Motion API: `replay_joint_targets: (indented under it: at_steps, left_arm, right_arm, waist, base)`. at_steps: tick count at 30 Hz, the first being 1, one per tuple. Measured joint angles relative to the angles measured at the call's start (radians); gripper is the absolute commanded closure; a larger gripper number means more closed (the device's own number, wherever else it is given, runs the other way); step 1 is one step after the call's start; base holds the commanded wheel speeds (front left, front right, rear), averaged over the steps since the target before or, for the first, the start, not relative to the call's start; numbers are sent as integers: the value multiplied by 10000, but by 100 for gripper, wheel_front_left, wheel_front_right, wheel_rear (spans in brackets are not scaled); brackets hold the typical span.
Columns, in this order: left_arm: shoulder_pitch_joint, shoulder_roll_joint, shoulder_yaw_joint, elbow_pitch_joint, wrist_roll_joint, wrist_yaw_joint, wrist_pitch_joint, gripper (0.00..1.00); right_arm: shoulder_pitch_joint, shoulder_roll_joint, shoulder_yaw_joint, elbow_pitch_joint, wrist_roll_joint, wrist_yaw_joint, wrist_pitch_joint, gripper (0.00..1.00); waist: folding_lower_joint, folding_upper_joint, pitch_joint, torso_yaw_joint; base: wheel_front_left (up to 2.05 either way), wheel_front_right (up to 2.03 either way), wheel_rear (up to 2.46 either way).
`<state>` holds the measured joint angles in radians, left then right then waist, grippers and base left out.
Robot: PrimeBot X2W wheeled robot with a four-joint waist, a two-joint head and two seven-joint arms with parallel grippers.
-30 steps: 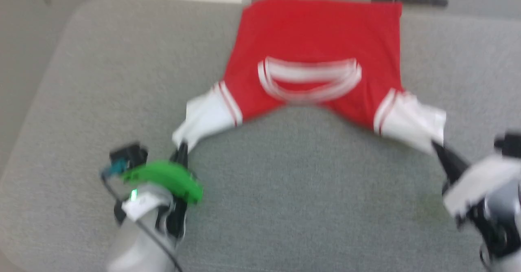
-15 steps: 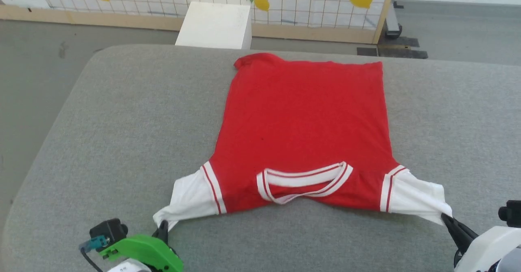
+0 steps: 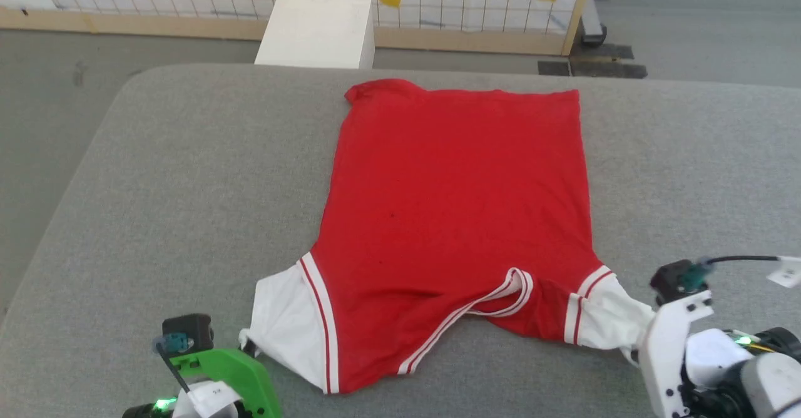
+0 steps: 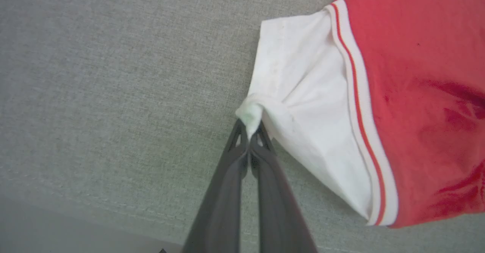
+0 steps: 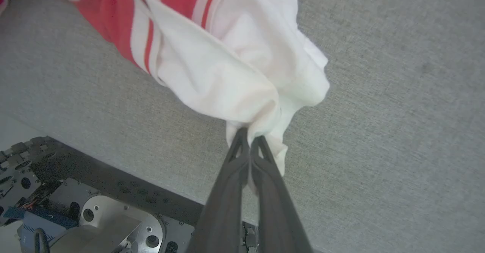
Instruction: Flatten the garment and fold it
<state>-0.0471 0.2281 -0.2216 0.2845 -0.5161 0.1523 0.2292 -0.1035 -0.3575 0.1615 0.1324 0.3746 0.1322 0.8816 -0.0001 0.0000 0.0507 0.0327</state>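
Since half a second ago the right gripper (image 5: 250, 135) has pushed in toward the jersey (image 3: 457, 199), slackening that shoulder. The striped collar (image 3: 494, 299) now buckles into a slanted fold. The jersey lies plain red side up on the grey padded table (image 3: 156, 186), hem toward 12 o'clock. At 4 o'clock the right fingers are pinched tight on the bunched white right sleeve (image 3: 604, 321). At 7 o'clock the left gripper (image 4: 250, 130) is clamped on the tip of the left sleeve (image 4: 299, 94).

We see a red shirt (image 3: 457, 199), white-sleeved with red-and-white striped trim, on a grey table (image 3: 156, 186); at twelve o'clock, a white screen (image 3: 438, 5) with yellow lemons.
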Motion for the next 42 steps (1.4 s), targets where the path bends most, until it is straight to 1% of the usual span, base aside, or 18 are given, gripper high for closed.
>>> replay_joint_targets:
  at_steps: [4, 8, 9, 10, 11, 13, 16, 21, 25, 28, 30, 32, 36, 37, 40, 42]
  left_arm:
    - [-154, -84, -35, -92, -48, 29, 25, 100]
    - [-167, -176, 12, -100, -140, 33, -77, 100]
    - [-167, -188, 27, -102, -150, 33, -109, 100]
    - [-167, -203, 63, -104, -192, 50, -140, 100]
    - [-166, -222, 104, -111, -224, 73, -199, 100]
    - [-165, -236, 157, -136, -249, 88, -259, 100]
    - [-153, -247, 221, -203, -314, 121, -314, 100]
    - [-64, -228, 290, -326, -399, 159, -328, 100]
    - [111, -215, 347, -428, -426, 174, -374, 100]
    - [232, -209, 418, -568, -522, 234, -416, 100]
    - [262, -205, 437, -660, -627, 255, -470, 100]
    - [267, -207, 451, -779, -646, 267, -531, 100]
    - [267, -209, 443, -1172, -640, 424, -635, 100]
    - [265, -211, 433, -1287, -635, 437, -640, 100]
    - [244, -230, 389, -1588, -589, 522, -686, 100]
    - [206, -259, 360, -1831, -566, 579, -738, 100]
  right_arm:
    - [-433, 19, 514, 821, -173, 0, 700, 100]
    - [-730, 21, 713, 1338, -228, 0, 769, 100]
    - [-780, 15, 746, 1417, -217, 0, 736, 92]
    - [-804, 6, 761, 1453, -161, 0, 717, 66]
    - [-807, -10, 746, 1453, -40, 0, 627, 0]
    - [-805, -40, 660, 1432, 184, 0, 460, 0]
    - [-796, -40, 192, 1101, 644, 0, 77, 0]
    - [-391, 19, -1060, -176, 1513, 0, -240, 0]
    - [22, 477, -2380, -1310, 1883, 0, -978, 0]
    - [62, 1127, -3287, -2111, 2217, -2, -2080, 0]
    - [65, 1302, -3540, -2347, 2194, -2, -2719, 0]
    - [60, 1522, -3917, -2443, 2123, -4, -3555, 0]
    - [-190, 2036, -4351, -2337, 1906, -4, -5072, 0]
    - [-349, 1994, -4309, -2247, 1651, -2, -5361, 0]
    - [-1043, 1975, -4230, -1774, 1342, -2, -5883, 0]
    - [-1636, 1985, -4159, -1413, 1147, -2, -6031, 0]
  waist:
    - [0, 0, 220, 94]
    - [0, 0, 391, 171]
    - [0, 0, 418, 188]
    - [0, 0, 434, 198]
    - [0, 0, 436, 195]
    - [0, 0, 400, 180]
    - [1, 0, 304, 150]
    - [1, 0, 17, 62]
    - [0, 0, -204, -19]
    - [1, 0, -294, -109]
    - [1, 0, -274, -133]
    - [1, 0, -203, -134]
    - [1, 0, 51, -135]
    - [1, 0, 147, -133]
    - [1, 0, 472, -119]
    - [1, 0, 734, -104]
  base:
    - [0, 0, 0]
    - [0, 0, 0]
    - [0, 0, 0]
    - [0, 0, 0]
    - [0, 0, 0]
    - [0, 0, 0]
    - [0, 0, 0]
    - [0, 0, 0]
    - [0, 0, 0]
    - [0, 0, 0]
    - [0, 0, 0]
    - [0, 0, 0]
    - [0, 0, 0]
    - [0, 0, 0]
    - [0, 0, 0]
    - [0, 0, 0]
